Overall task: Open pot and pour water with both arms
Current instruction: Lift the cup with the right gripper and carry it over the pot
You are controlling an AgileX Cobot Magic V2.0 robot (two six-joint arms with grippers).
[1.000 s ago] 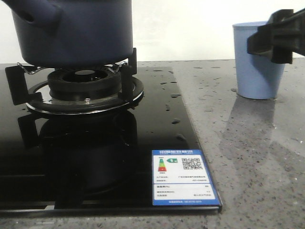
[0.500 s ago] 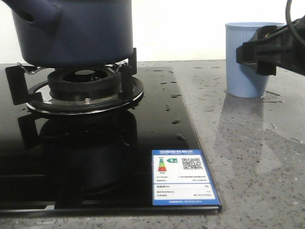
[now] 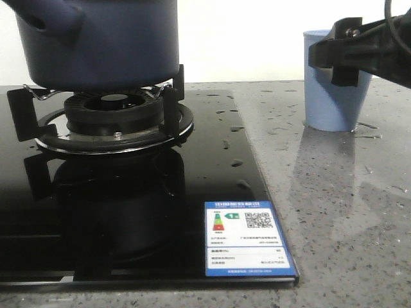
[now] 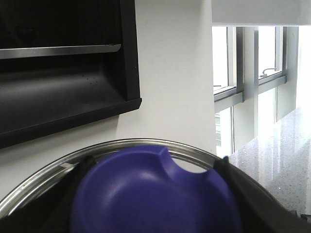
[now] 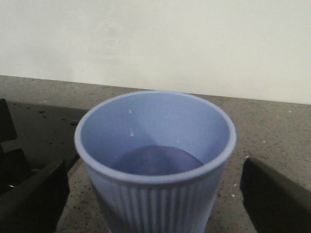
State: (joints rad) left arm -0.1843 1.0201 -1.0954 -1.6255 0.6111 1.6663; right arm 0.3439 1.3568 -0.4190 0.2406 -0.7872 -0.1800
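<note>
The dark navy pot (image 3: 109, 45) sits on the gas burner (image 3: 112, 115) at the far left, its stubby handle (image 3: 48, 16) pointing left. Its top is cut off in the front view. In the left wrist view, my left gripper (image 4: 155, 204) is shut on the blue knob (image 4: 146, 189) of a steel-rimmed lid (image 4: 146, 144), held up in front of the wall. The pale blue ribbed cup (image 3: 331, 96) stands on the counter at the right. My right gripper (image 3: 329, 54) is open around the cup (image 5: 155, 165), with its fingers (image 5: 274, 194) clear of the cup's sides.
The black glass hob (image 3: 128, 212) carries water drops and an energy label (image 3: 247, 247) near its front edge. The speckled grey counter (image 3: 340, 212) lies to the right. A black range hood (image 4: 63, 73) and a window (image 4: 252, 73) show behind the lid.
The cup moved left with my right gripper and now stands still on the counter. The gripper has since risen a little toward the cup's rim. The pot has not moved.
</note>
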